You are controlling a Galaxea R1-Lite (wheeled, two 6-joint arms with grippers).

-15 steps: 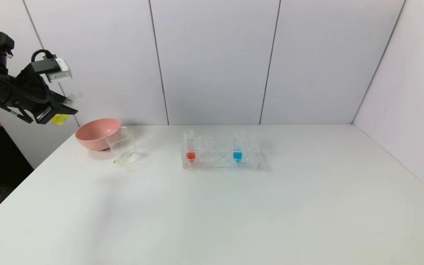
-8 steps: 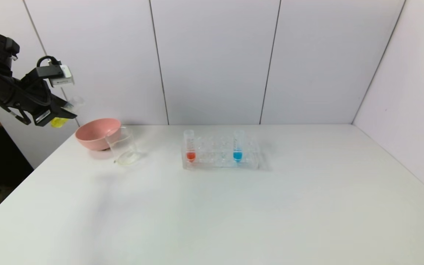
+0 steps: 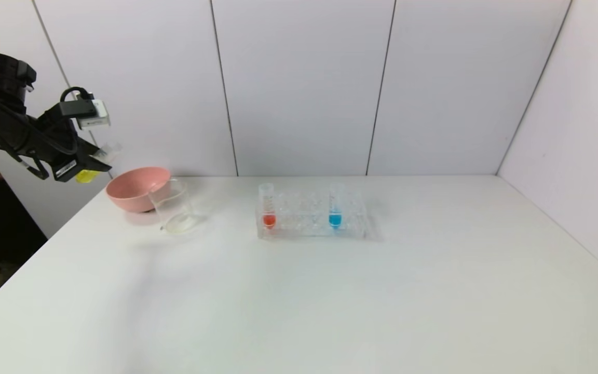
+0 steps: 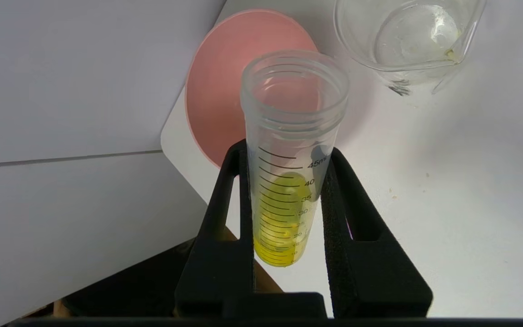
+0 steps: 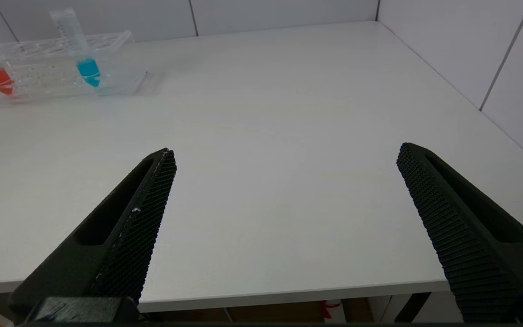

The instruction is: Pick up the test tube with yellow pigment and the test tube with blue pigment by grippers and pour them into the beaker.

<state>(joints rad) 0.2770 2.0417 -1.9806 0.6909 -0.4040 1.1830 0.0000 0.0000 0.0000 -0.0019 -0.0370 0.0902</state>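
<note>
While the left gripper (image 3: 89,161) hangs in the air beyond the table's (image 3: 299,291) left edge, above and to the left of the pink bowl (image 3: 135,188), its two black fingers (image 4: 225,213) are clamped on the test tube with yellow pigment (image 4: 288,163) — the yellow liquid sits pooled in the tube's rounded end between the fingers, and the open threaded mouth points toward the bowl. The beaker (image 3: 173,210) stands on the table just beside the bowl, on its right, with only a faint yellowish trace near its lip. The test tube with blue pigment (image 3: 335,205) stands upright in the clear rack (image 3: 312,215) near the table's middle, an orange-red tube (image 3: 267,205) at the rack's other end. The right gripper (image 5: 284,181) hovers low at the table's near edge, well apart from the rack — spread wide, holding nothing.
</note>
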